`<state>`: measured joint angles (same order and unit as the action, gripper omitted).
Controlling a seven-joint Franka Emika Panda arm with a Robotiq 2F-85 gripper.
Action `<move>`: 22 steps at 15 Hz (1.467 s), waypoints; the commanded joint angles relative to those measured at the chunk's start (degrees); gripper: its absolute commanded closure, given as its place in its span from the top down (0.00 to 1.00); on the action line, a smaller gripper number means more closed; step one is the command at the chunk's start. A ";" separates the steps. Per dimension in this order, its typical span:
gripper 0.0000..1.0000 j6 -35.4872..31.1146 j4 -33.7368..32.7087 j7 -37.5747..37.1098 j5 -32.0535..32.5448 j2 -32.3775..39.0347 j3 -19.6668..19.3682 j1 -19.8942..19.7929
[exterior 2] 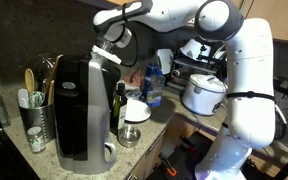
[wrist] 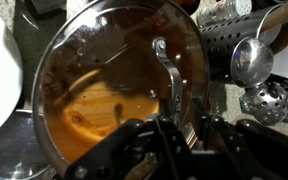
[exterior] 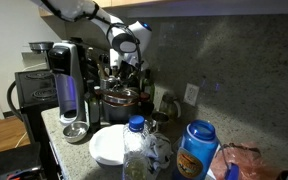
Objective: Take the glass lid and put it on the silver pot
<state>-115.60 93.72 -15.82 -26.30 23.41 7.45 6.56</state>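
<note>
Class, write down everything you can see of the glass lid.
The glass lid is round and see-through, with a shiny metal rim and a slim metal handle across its middle. It lies over the silver pot, whose orange-red inside shows through. The gripper is at the handle; its grip is unclear.

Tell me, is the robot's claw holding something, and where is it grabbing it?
Probably the glass lid, by the metal handle on its top. The claw sits right at that handle, but whether it pinches cannot be told.
</note>
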 commanded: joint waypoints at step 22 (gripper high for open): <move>1.00 -2.08 2.01 -5.87 4.13 2.09 -2.70 -0.02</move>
<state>-117.16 95.13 -21.03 -21.19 24.41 4.56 6.62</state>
